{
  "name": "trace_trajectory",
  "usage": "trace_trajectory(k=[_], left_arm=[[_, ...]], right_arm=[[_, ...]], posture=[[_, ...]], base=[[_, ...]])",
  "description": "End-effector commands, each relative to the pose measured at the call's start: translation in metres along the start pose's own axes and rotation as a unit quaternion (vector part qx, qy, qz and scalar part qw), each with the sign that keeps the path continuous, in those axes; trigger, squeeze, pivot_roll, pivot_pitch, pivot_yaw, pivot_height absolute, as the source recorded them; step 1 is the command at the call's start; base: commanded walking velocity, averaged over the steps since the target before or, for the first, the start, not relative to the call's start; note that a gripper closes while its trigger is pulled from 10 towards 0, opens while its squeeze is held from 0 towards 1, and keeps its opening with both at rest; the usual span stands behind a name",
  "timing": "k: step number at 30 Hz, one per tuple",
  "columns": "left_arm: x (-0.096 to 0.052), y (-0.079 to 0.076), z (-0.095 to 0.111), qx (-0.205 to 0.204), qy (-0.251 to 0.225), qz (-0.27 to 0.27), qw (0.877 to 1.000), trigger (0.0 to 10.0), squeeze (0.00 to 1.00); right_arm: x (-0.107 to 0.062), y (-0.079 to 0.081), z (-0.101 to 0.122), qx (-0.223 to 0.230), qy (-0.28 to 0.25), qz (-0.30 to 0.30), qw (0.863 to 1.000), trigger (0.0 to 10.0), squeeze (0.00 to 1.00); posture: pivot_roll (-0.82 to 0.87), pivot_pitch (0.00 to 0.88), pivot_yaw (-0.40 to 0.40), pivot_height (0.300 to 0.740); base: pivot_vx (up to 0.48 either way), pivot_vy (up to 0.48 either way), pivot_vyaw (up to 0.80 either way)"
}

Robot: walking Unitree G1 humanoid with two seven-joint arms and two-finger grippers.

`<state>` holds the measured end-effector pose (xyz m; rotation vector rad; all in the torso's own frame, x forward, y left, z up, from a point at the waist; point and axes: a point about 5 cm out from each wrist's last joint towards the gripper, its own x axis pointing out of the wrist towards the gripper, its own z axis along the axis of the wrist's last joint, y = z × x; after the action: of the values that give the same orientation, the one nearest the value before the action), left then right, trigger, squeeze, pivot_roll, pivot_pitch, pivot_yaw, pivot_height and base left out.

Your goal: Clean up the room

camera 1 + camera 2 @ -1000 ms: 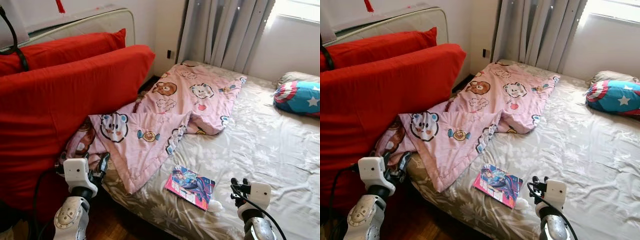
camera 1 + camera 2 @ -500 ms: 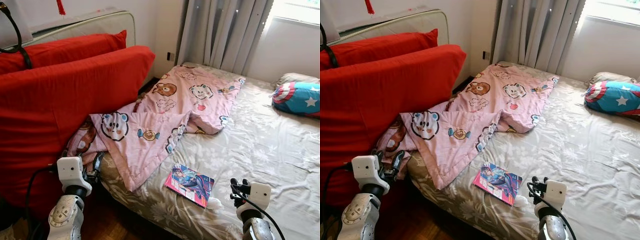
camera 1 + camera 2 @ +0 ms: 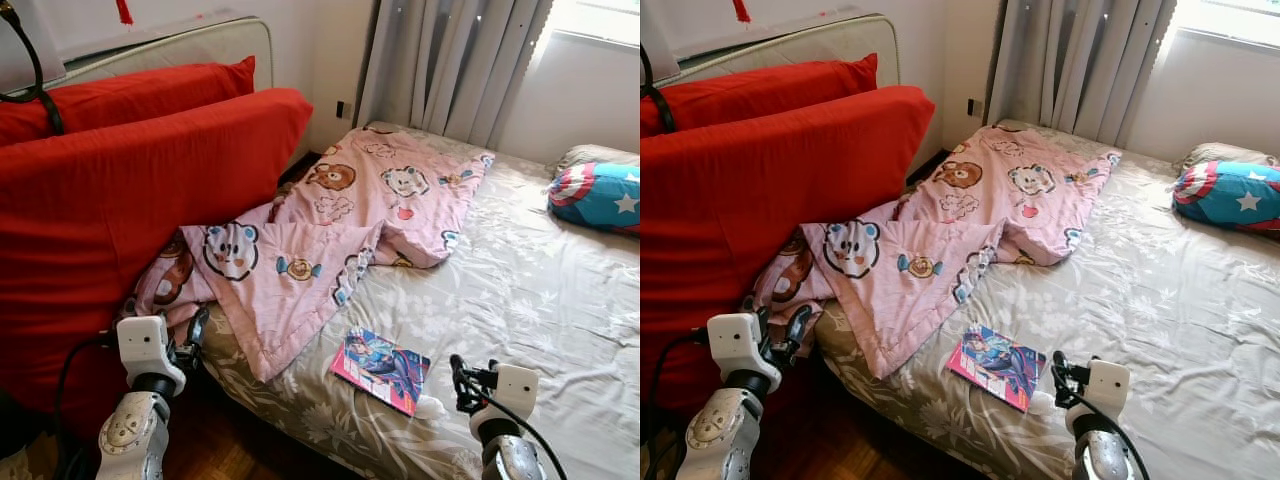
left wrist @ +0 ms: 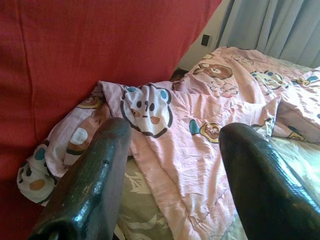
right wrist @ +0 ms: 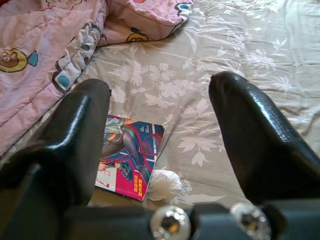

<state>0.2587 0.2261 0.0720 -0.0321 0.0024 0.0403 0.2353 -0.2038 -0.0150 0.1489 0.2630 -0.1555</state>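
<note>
There are two big red cushions point(image 3: 140, 190) at the left of the frame. One pink cartoon-animal blanket point(image 3: 330, 235) lies in the middle, on the bed with the grey leaf-print sheet point(image 3: 530, 290). One bright comic book point(image 3: 381, 369) lies flat near the lower edge of the bed, and one small white crumpled ball point(image 3: 431, 407) touches its corner. One blue star-print pillow point(image 3: 595, 195) sits at the upper right. Grey curtains point(image 3: 450, 65) hang at the top.

The left gripper point(image 3: 190, 335) is at the lower left, fingers spread, near the blanket's hanging corner. The right gripper point(image 3: 461, 385) is at the lower right, fingers spread, just beside the white ball.

Compared with half a second ago, the right gripper has moved a little closer to the book.
</note>
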Motion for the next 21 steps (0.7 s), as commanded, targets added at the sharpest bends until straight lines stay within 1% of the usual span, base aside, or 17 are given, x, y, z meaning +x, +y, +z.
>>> trace_trajectory(k=[1,8,9,12,15,21], left_arm=[[0.0020,-0.0022,0.0021,-0.006,0.001,-0.006,1.000,10.0,0.00],[0.0024,-0.0029,0.0023,-0.008,0.001,-0.007,1.000,10.0,0.00],[0.0025,-0.0030,0.0024,-0.009,0.001,-0.006,1.000,10.0,0.00],[0.0026,-0.0034,0.0024,-0.010,0.001,-0.007,1.000,10.0,0.00],[0.0026,-0.0040,0.0025,-0.010,0.001,-0.008,1.000,10.0,0.00],[0.0018,-0.0035,0.0015,-0.005,0.004,-0.007,1.000,10.0,0.00]], right_arm=[[0.0003,-0.0004,0.0020,-0.001,-0.004,-0.003,1.000,10.0,0.00],[0.0013,0.0013,0.0013,-0.004,0.002,0.001,1.000,10.0,0.00],[0.0023,0.0014,0.0007,-0.006,0.009,-0.002,1.000,10.0,0.00],[0.0036,0.0004,0.0001,-0.010,0.017,-0.009,1.000,10.0,0.00],[0.0032,0.0002,0.0022,-0.006,0.005,-0.004,1.000,10.0,0.00],[0.0030,-0.0018,0.0028,-0.005,0.004,-0.014,1.000,10.0,0.00]], posture=[[0.01,0.000,-0.079,0.685],[0.01,0.000,-0.081,0.685],[0.01,0.000,-0.081,0.685],[0.01,0.000,-0.082,0.676],[0.01,0.000,-0.083,0.657],[0.01,0.000,-0.082,0.657]], base=[[0.000,0.000,0.00],[0.000,0.000,0.00],[0.000,0.000,0.00],[0.000,0.000,0.00],[0.000,0.000,0.00],[0.000,0.000,0.00]])
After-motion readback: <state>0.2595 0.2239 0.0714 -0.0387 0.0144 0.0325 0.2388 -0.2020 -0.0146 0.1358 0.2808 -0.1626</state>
